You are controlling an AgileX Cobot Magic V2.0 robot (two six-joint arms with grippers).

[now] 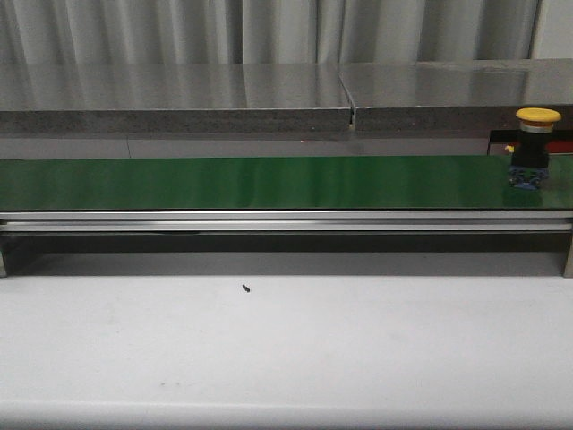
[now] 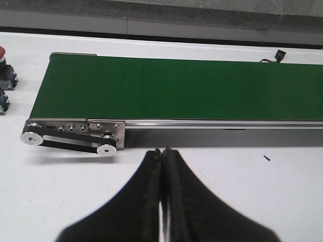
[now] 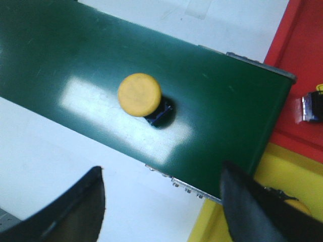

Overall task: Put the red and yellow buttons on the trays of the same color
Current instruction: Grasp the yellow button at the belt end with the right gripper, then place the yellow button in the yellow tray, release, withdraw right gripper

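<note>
A yellow button (image 1: 538, 143) stands upright on the green conveyor belt (image 1: 269, 182), near its right end. The right gripper (image 3: 161, 201) hangs above it with jaws spread wide, holding nothing. Past the belt's end lie a red tray (image 3: 295, 75) and a yellow tray (image 3: 237, 222), each seemingly holding a button, though only edges show. The left gripper (image 2: 164, 201) is clenched, empty, over the white table (image 2: 227, 191).
</note>
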